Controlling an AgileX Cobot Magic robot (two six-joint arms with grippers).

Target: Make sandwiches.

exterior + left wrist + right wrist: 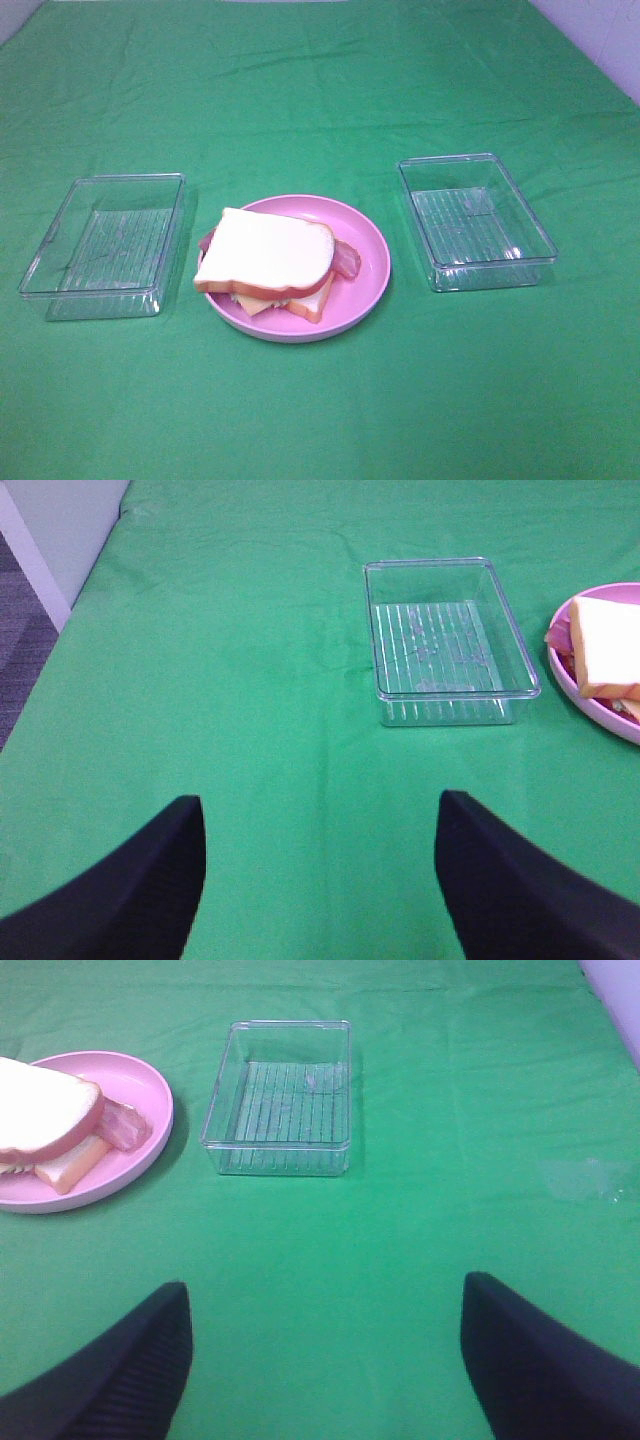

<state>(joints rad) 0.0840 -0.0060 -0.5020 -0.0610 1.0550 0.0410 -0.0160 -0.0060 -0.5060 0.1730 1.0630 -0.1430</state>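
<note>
The sandwich (266,255) sits stacked on the round pink plate (367,265) in the middle of the green table. A white bread slice with orange-brown crust lies on top. Pinkish-red bacon (346,259) sticks out at the right, and yellow cheese (262,304) and a lower bread slice show at the front. The sandwich also shows in the left wrist view (606,645) and in the right wrist view (45,1115). My left gripper (320,880) and right gripper (325,1365) are open and empty above bare cloth, well away from the plate. Neither shows in the exterior view.
A clear plastic tray (105,245) stands left of the plate and another clear tray (475,220) stands to its right; both hold nothing. The green cloth (320,90) covers the whole table. The table's left edge (95,575) shows in the left wrist view.
</note>
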